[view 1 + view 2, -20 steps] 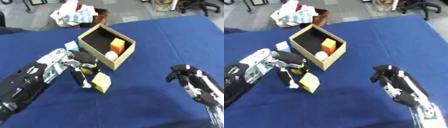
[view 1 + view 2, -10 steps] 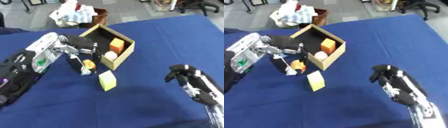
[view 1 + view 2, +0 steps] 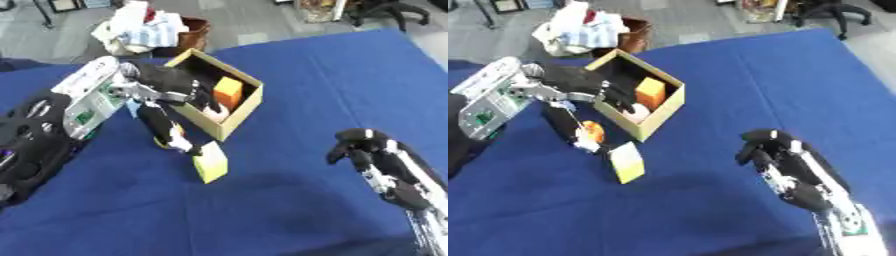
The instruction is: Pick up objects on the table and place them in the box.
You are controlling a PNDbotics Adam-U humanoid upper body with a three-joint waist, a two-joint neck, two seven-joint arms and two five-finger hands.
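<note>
The left arm comes in from the table's left edge, its hand (image 3: 579,107) stretched toward the middle with fingers spread and thumb angled down. The right arm enters from the lower right corner, its hand (image 3: 363,150) raised, fingers curled inward, holding nothing.

Blue cloth-covered table (image 3: 737,75): spread across most of the view. Open tan cardboard box (image 3: 662,111): set left of centre, holding an orange block (image 3: 650,93) and a pale rounded object (image 3: 633,114). Left hand (image 3: 579,107): seen beside the box, fingers spread, a small orange object (image 3: 591,132) behind the thumb. Yellow rectangular block (image 3: 627,162): stood on the cloth just below that hand. Right hand (image 3: 785,165): shown lower right, fingers curled, nothing held. Heap of pale cloth (image 3: 579,27): beyond the table.
</note>
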